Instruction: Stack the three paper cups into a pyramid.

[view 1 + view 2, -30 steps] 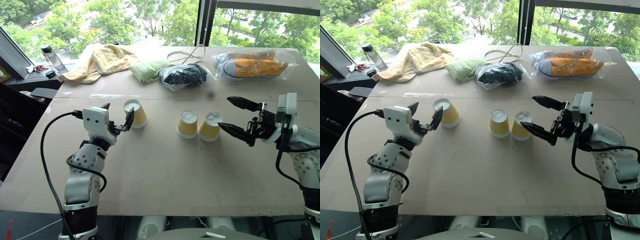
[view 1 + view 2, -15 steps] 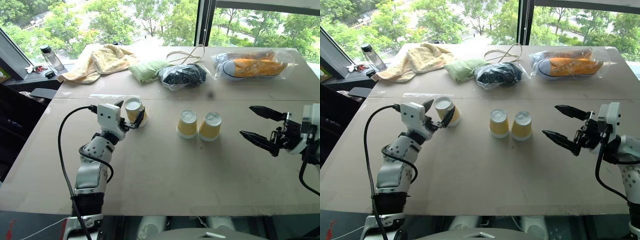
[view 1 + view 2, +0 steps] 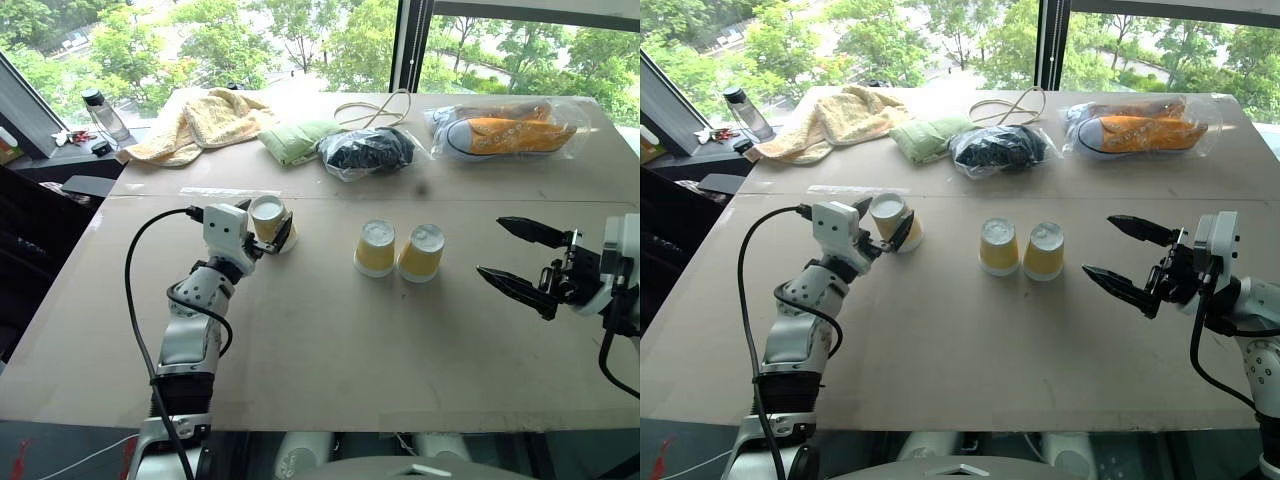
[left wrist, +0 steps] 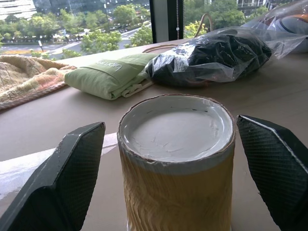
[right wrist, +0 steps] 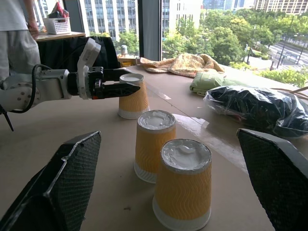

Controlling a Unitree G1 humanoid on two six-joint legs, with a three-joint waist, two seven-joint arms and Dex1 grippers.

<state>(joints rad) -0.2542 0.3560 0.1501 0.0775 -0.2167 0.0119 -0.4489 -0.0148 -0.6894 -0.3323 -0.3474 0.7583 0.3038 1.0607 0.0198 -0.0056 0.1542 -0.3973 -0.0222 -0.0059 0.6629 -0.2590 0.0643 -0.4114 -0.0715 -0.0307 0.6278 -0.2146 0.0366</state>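
Left claw (image 3: 268, 228) stands open around one upside-down cup (image 3: 270, 224) at ten o'clock on the tabletop (image 3: 320, 350), a finger on either side with a gap showing each way. Right claw (image 3: 520, 262) hangs open at three o'clock, apart from the other two cups (image 3: 376, 247) (image 3: 421, 252), which stand upside down and touching near the middle.

Twin head cameras high above, looking forward and down the table (image 3: 330, 340), left wrist camera low and close behind the lone cup (image 4: 176, 163) between its fingers, right wrist camera low, facing across the paired cups (image 5: 168, 173) toward the left gripper (image 5: 120, 88), both wrist views sharing that cup
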